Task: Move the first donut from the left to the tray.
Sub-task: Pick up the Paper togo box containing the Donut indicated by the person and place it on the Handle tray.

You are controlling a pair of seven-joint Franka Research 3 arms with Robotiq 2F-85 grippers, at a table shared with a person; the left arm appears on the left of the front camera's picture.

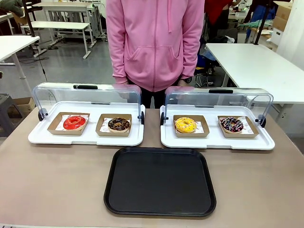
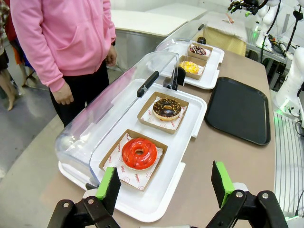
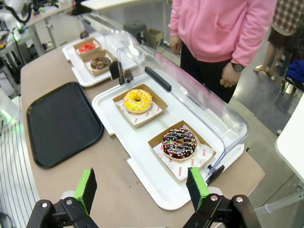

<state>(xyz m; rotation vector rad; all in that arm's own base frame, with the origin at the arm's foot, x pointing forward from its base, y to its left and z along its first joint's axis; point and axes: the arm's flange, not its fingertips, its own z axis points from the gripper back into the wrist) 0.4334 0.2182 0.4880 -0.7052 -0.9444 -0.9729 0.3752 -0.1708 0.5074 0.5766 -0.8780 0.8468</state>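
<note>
Tabletop (image 1: 57,190): my left gripper (image 2: 165,183), right gripper (image 3: 141,186) both spread wide, empty. Risk I see: squeezing red donut (image 2: 138,153) smears glaze, or holder (image 2: 105,163) slips.

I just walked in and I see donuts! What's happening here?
Nothing is being held yet. Four donuts sit in cardboard holders on two white trays with clear lids tipped open. The red donut, farthest left, is not yet on the black tray in front. The left gripper hangs open near it, the right gripper open by the other white tray. A person in a pink hoodie stands across the table.
</note>
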